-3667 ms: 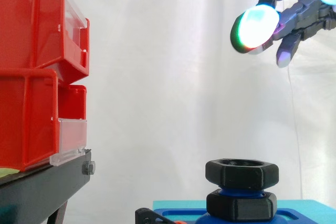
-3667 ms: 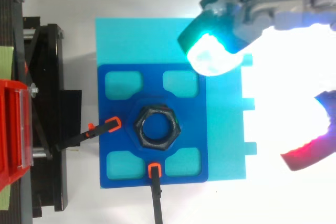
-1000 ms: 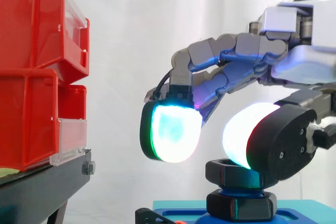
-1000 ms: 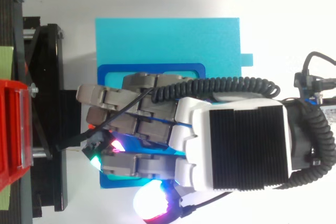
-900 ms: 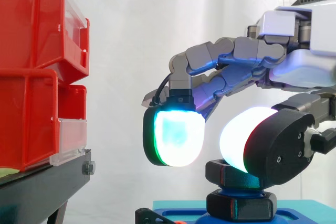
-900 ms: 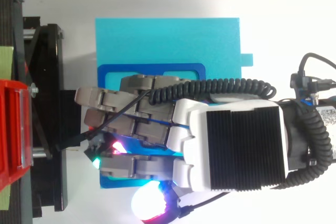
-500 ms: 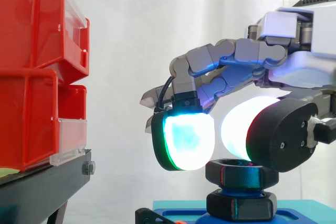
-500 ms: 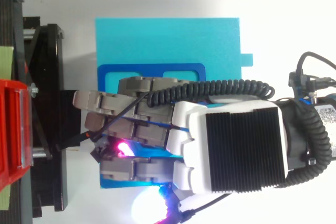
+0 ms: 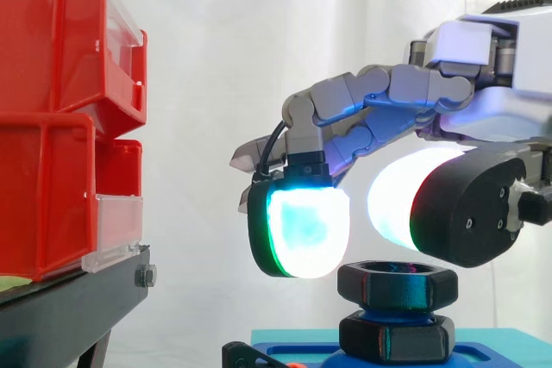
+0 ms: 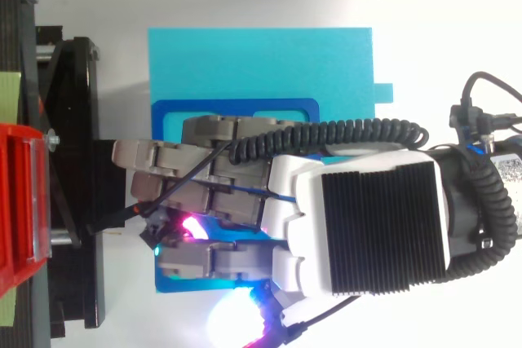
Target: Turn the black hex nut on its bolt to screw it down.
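Atop the blue bolt [image 9: 379, 308], above a second nut [image 9: 395, 339]: black hex nut [image 9: 397, 286], not yet screwed down; hand [image 9: 487, 105] just above, fingers [image 9: 362, 92] curled, holding nothing.

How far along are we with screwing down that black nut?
Done: the hand is placed directly over the upper black hex nut. In hand: getting ready to grip the nut; the hand holds nothing yet. Left: the turning itself, since blue bolt thread shows between this nut and the lower black nut on the blue base.
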